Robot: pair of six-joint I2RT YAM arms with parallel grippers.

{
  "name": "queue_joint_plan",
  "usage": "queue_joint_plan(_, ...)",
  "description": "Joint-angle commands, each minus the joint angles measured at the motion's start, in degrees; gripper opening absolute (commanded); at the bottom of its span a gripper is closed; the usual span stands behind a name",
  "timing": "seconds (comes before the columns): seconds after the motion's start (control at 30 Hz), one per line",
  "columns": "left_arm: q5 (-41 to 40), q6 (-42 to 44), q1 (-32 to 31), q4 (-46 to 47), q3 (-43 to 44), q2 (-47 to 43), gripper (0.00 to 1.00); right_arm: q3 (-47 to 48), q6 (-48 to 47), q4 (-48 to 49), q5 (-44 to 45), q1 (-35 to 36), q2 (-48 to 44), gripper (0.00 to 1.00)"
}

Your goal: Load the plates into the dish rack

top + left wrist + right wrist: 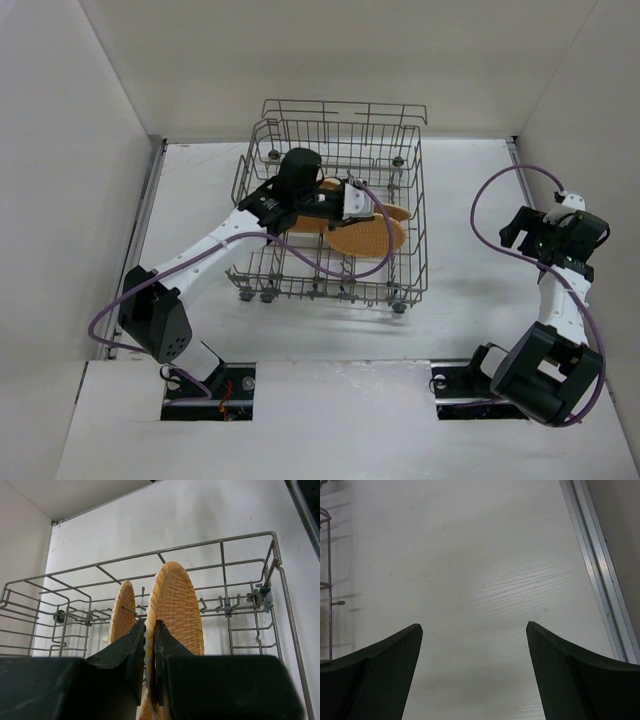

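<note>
Left pincer (149, 625) clamps a plate (177, 605) upright in the dish rack (222, 542), a second plate (122, 611) just beyond. Right pincer (474, 626) gapes wide.

I log the front plate (177, 605) as orange-tan with a woven, basket-like pattern. The rear plate (122, 612) matches it. Dish rack (221, 542): plain grey wire. Left claw (149, 626) and right claw (472, 627): matte black. Tabletop (485, 580): white, faint wood grain. Cable (473, 215): purple. Side rail (600, 570): silver.
</note>
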Motion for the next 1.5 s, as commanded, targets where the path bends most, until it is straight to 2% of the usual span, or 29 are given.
queue_joint_plan(0.0, 2.9, 1.1, 0.1, 7.1, -1.7, -0.6, 0.01, 0.6, 0.2, 2.7, 0.7, 0.5, 0.0, 0.91)
queue_joint_plan(0.43, -2.3, 1.9, -3.4, 15.2, -9.0, -1.3, 0.0, 0.8, 0.1, 2.5, 0.7, 0.5, 0.2, 0.91)
queue_joint_plan(0.73, -4.5, 3.0, -6.2, 16.6, -15.2, -3.6, 0.03, 0.8, -0.2, 2.5, 0.1, 0.5, 0.0, 0.91)
queue_joint_plan(0.87, -5.3, 2.3, -6.6, 19.6, -18.9, -4.8, 0.14, 0.8, -0.4, 2.3, -0.2, 0.6, 0.0, 0.91)
queue_joint_plan(1.03, -8.3, 1.3, -8.1, 21.9, -22.5, -6.8, 0.36, 0.8, -0.7, 2.1, -0.8, 0.7, 0.0, 0.91)
queue_joint_plan(1.1, -9.9, 0.8, -9.1, 22.1, -23.2, -8.0, 0.4, 0.8, -0.8, 2.1, -1.1, 0.7, 0.0, 0.91)
queue_joint_plan(1.23, -15.1, 0.0, -11.0, 21.2, -23.4, -11.4, 0.54, 0.9, -0.9, 2.1, -1.9, 0.7, -0.1, 0.91)
queue_joint_plan(1.3, -18.1, 0.0, -11.9, 19.4, -23.0, -13.4, 0.56, 0.9, -1.0, 2.0, -2.2, 0.7, -0.4, 0.91)
queue_joint_plan(1.47, -24.9, 0.0, -13.6, 12.4, -19.4, -18.4, 0.68, 0.6, -1.4, 2.0, -3.5, 0.5, -0.9, 0.91)
